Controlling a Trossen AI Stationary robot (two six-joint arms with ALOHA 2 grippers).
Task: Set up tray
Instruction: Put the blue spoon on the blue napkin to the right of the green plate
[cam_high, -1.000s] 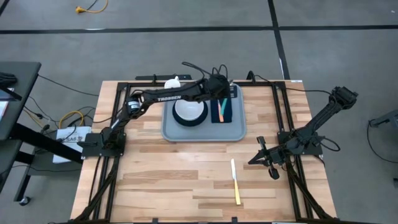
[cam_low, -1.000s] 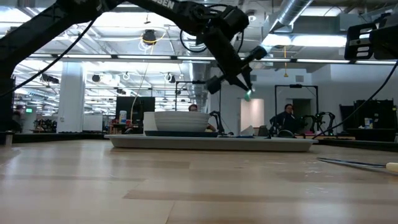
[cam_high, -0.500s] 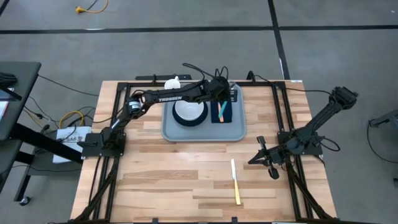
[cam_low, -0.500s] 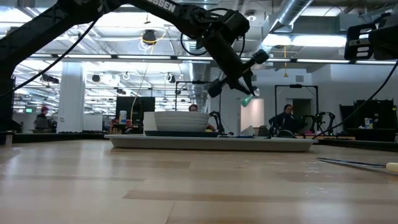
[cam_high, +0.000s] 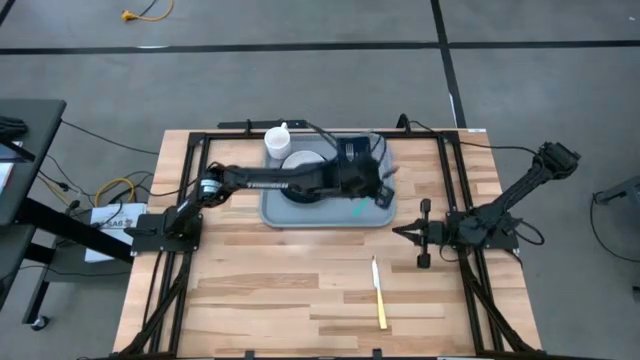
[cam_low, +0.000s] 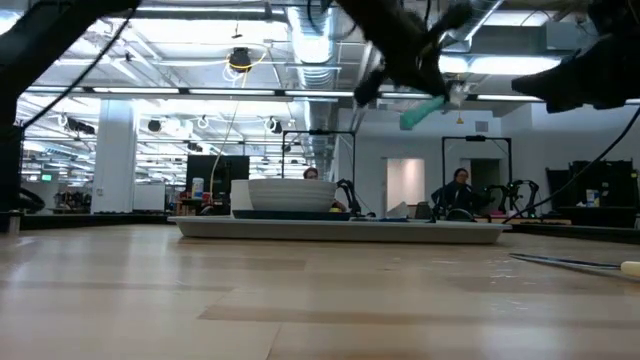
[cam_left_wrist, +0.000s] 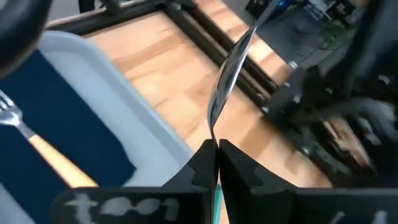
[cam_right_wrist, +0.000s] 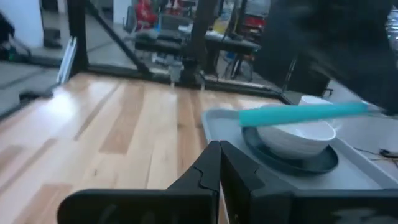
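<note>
The tray (cam_high: 290, 216), smooth grey-blue plastic with rounded corners and a low rim, lies at the far middle of the pale wooden table (cam_high: 290, 290). It carries one white bowl (cam_high: 300, 160) on a dark plate and one navy napkin (cam_left_wrist: 74, 137) bearing a fork (cam_left_wrist: 37, 146). The left gripper (cam_high: 372, 192) pinches a teal-handled metal utensil (cam_low: 425, 112) above it. The right gripper (cam_high: 420, 240) hovers closed, empty. One yellow-handled knife (cam_high: 378, 292) lies near.

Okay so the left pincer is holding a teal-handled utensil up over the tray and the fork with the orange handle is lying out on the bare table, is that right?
Not quite. The left pincer does hold the teal-handled utensil above the tray, but the orange-handled fork lies on the dark napkin in the tray, as the left wrist view shows. A yellow-handled utensil lies on the bare table.
</note>
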